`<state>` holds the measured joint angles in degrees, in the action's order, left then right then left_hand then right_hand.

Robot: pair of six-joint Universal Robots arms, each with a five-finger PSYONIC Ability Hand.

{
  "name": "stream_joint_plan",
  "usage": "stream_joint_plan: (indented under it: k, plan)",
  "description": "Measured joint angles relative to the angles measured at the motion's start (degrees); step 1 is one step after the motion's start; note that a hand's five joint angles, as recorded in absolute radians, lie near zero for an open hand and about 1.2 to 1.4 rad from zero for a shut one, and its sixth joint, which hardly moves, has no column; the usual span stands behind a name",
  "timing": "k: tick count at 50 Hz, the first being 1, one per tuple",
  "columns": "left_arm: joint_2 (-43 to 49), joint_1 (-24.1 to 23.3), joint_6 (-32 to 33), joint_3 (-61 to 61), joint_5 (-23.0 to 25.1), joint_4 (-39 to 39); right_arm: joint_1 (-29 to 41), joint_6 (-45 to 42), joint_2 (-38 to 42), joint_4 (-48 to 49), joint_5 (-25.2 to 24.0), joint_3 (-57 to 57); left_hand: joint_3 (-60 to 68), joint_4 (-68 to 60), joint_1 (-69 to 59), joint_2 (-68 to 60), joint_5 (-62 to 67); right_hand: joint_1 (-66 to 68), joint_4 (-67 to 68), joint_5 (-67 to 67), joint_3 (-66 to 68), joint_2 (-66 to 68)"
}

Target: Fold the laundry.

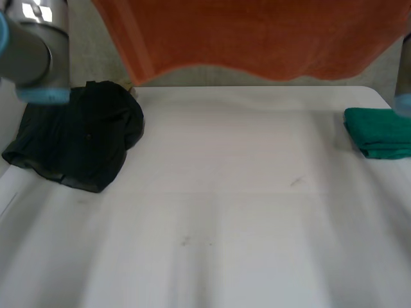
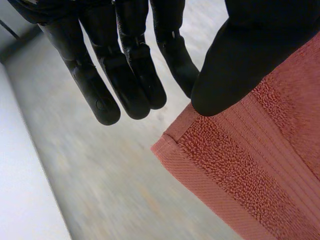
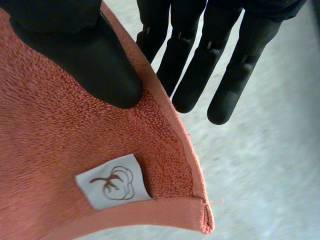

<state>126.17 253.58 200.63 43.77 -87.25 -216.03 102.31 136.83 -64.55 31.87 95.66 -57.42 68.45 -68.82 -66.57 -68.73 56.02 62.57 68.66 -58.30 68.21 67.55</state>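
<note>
We see the white surface (image 1: 225,212) spread across the head view, with most of its middle bare. Above its far edge an orange-pink towel (image 1: 257,38) hangs in the air, stretched wide between the two arms, its lower hem sagging in a shallow wave clear of the surface. On the left side of the surface a black garment (image 1: 77,138) lies crumpled in a loose heap, just below the left arm (image 1: 32,51). A green cloth (image 1: 380,131) sits folded at the right edge, well apart from the black heap and near the right arm (image 1: 403,70). In its own wrist view the left hand (image 2: 235,60) pinches the towel close to a hemmed corner. The thumb presses down on the terry, while the fingers (image 2: 130,75) reach out straight beside the cloth's edge. What the thumb clamps the cloth against is hidden, so we would say it is probably the side of the nearest finger. The right hand (image 3: 90,60) grips another corner the same way, thumb flat on the pile and its fingers (image 3: 195,75) straight just beyond the towel's edge. Under that thumb, near the corner hem, a small white label (image 3: 112,182) with a brown cotton-boll mark is sewn to the towel.
</note>
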Motion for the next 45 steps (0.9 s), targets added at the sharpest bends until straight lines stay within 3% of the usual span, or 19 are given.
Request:
stream_joint_plan:
  k: [13, 18, 24, 30, 36, 40, 45]
  plan:
    - [-2.2, -0.1, 0.2, 33.6, 3.4, 1.6, -0.9, 2.4, 5.8, -7.3, -8.2, -18.8, 0.0, 0.0, 0.0, 0.0, 0.0, 0.0, 0.2, 0.0, 0.2, 0.0]
    - [-3.7, 0.0, 0.9, 42.9, 4.4, 3.9, -1.7, 2.0, 8.3, -10.0, -9.2, -23.3, 0.0, 0.0, 0.0, 0.0, 0.0, 0.0, 0.2, 0.0, 0.2, 0.0]
    - [-11.4, 0.9, 4.4, 52.9, 4.5, 16.2, -3.9, 0.5, 5.9, -20.2, -9.1, -27.5, 0.0, 0.0, 0.0, 0.0, 0.9, 0.0, 0.2, 0.0, 0.2, 0.0]
    - [-22.0, 2.3, 11.1, 60.8, 4.2, 35.1, -6.5, -4.1, -5.3, -38.1, -9.0, -33.6, 0.1, 0.0, 0.0, 0.0, 0.9, 0.0, 0.2, 0.0, 0.2, 0.0]
    - [-33.5, 3.7, 20.8, 68.0, 4.5, 53.8, -11.4, -14.6, -15.7, -51.7, -9.1, -41.1, 0.1, 0.0, 0.0, 0.0, 0.9, 0.0, 0.2, 0.0, 0.2, 0.0]
    - [-37.0, 3.9, 24.8, 69.2, 4.7, 57.1, -13.2, -19.7, -18.1, -52.8, -9.2, -43.7, 0.1, 0.0, 0.0, 0.0, 0.9, 0.0, 0.2, 0.0, 0.2, 0.0]
    - [-35.1, 2.5, 25.4, 65.8, 5.0, 50.6, -13.5, -19.7, -17.4, -48.9, -9.3, -44.1, 0.1, 0.0, 0.0, 0.0, 0.9, 0.0, 0.2, 0.0, 0.2, 0.0]
